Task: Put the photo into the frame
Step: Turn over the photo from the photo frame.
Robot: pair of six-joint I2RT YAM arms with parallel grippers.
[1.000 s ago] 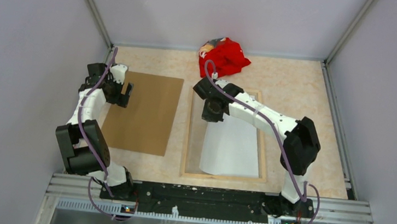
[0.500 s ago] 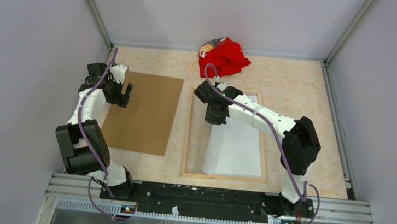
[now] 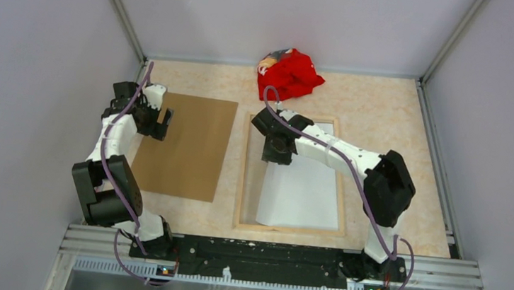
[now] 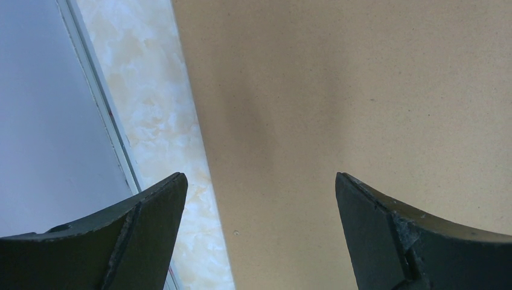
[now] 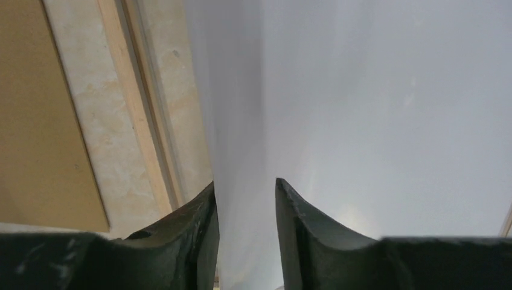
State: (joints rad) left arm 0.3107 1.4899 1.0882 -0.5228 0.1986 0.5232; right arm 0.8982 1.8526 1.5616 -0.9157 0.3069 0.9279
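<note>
At your 9 o'clock, the left gripper (image 3: 162,123) hangs over the 9 o'clock edge of the brown backing board (image 3: 186,149). Its jaws stand wide apart and hold nothing. In its wrist view you see one finger over the marbled table (image 3: 386,108) and the other over the board. The board lies flat, just beside the frame (image 3: 241,186) and apart from it, with a strip of table between them.

The frame lies flat right of centre, with its pale wood back up. The photo (image 3: 303,192) rests inside it, white back up, and sits toward the frame's 3 o'clock rail. That leaves a band of pane bare along the 9 o'clock rail. The photo's near edge lies close to the 6 o'clock rail, and the right arm hides part of its far end.

Your right gripper (image 3: 276,154) points down over the photo's 9 o'clock edge, toward the frame's 12 o'clock end. In the wrist view its jaws are parted by a narrow gap, with white paper showing in the gap. You cannot tell whether either finger touches the sheet.

At 12 o'clock, beyond the frame, a red cloth (image 3: 291,74) lies crumpled on the table.
</note>
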